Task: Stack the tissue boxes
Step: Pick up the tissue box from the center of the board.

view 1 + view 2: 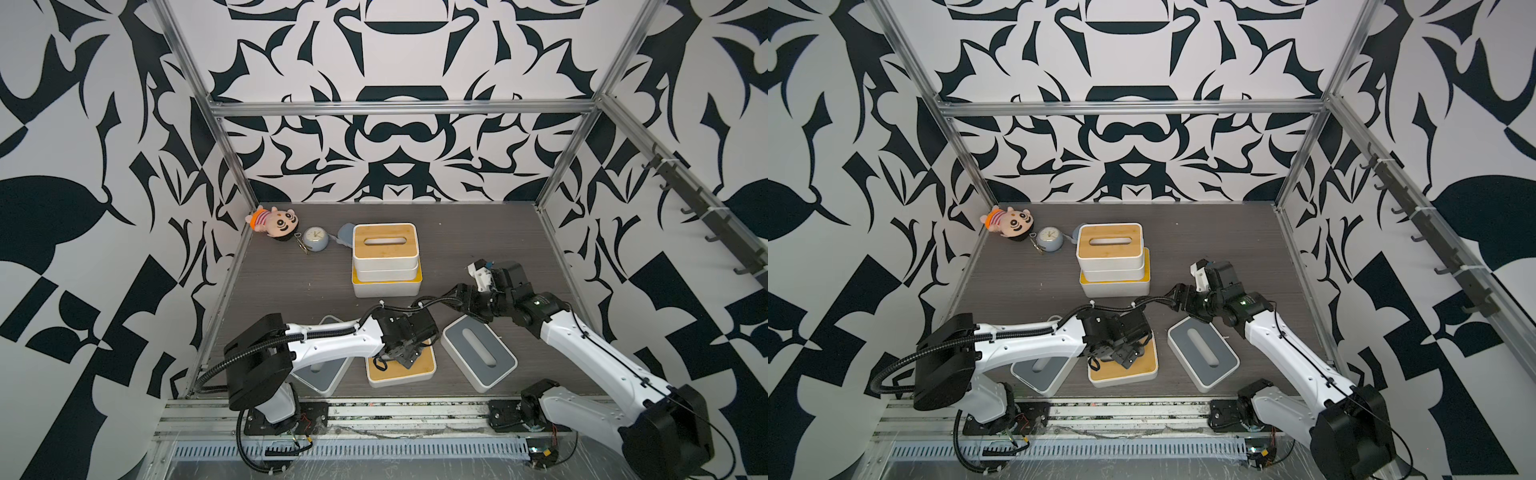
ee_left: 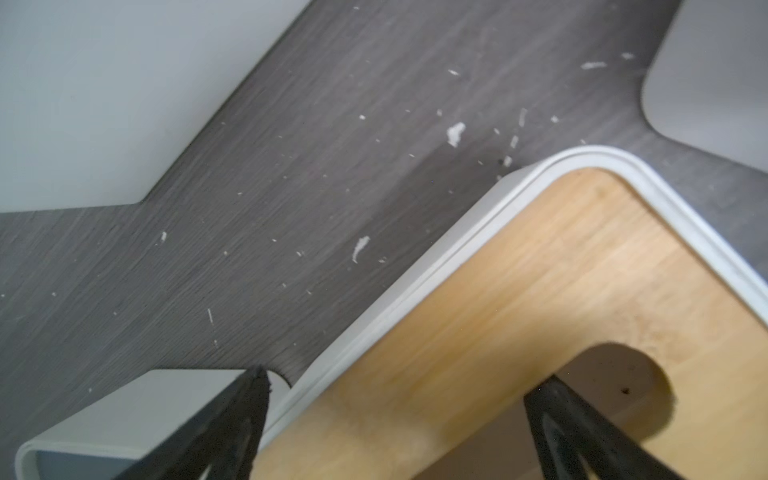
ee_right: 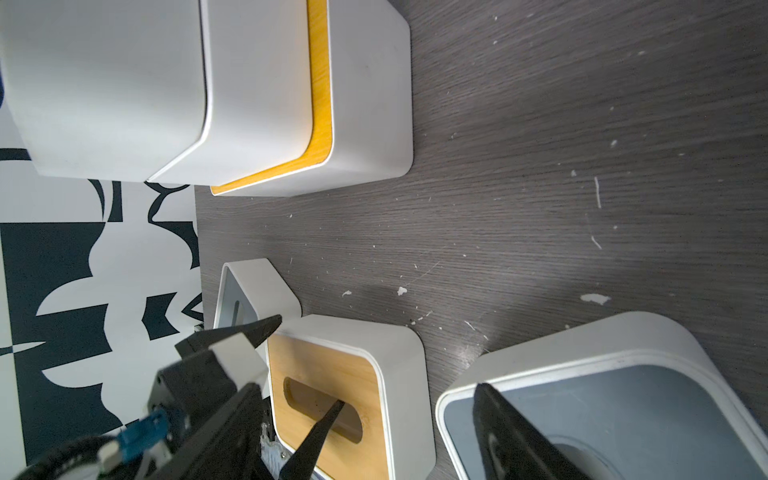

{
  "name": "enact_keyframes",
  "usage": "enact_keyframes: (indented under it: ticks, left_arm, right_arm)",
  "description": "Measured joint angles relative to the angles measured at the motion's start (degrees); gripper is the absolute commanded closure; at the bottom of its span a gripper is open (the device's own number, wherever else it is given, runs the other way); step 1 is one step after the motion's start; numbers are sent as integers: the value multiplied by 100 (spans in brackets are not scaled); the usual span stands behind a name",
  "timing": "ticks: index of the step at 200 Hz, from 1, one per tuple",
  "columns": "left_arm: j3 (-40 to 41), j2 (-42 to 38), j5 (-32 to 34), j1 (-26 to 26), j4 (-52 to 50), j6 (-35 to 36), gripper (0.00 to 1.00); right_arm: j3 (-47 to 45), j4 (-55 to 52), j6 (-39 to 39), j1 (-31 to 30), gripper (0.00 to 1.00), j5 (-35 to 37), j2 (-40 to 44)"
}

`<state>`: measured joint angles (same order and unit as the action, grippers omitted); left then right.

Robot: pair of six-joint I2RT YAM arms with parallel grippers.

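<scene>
The left gripper [image 2: 405, 374] is holding its jaws spread wide and gripping nothing. One finger [image 2: 582, 432] is dipping into the slot of the front bamboo-lidded box [image 2: 540, 270], and the other finger [image 2: 232, 424] is hanging outside that box's white wall, in the gap toward the left grey-lidded box [image 2: 137, 399]. Whether either finger is touching the box is not clear. In both top views this bamboo-lidded box is sitting at the front middle of the table [image 1: 291, 282], with the left arm reaching over the left grey-lidded box beside it. The right gripper [image 3: 365, 386] is hovering above the table with its jaws partly apart and nothing between them. It is hanging near the far corner of the right grey-lidded box [image 1: 478, 353], which is lying at an angle just beside the front bamboo-lidded box. Farther back, the yellow-lidded box [image 1: 386, 287] is resting on the table and carrying two more boxes. The middle box [image 1: 386, 272] is sitting on its lid, and the top bamboo-lidded box [image 1: 384, 245] is sitting on that, shifted slightly toward the back. Behind this stack a blue-grey pouch [image 1: 345, 232] is peeking out. A small round clock [image 1: 314, 239] and a plush doll [image 1: 274, 222] are lying toward the back left corner.
</scene>
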<state>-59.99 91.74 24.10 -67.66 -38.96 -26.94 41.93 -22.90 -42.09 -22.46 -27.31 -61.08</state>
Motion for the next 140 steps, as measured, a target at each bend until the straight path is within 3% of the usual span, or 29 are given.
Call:
enact_keyframes:
  ticks: [53,106,140]
  left_arm:
    - [-52,66,48,525,83,-356,1]
    - [-52,-221,-293,367,7,-579,0]
    - [-52,-507,-560,4,101,-629,1]
  right_arm:
    - [0,52,-2,26,16,-57,-13]
    - [-2,44,-2,39,16,-122,-13]
    - [-2,-44,11,55,16,-149,-9]
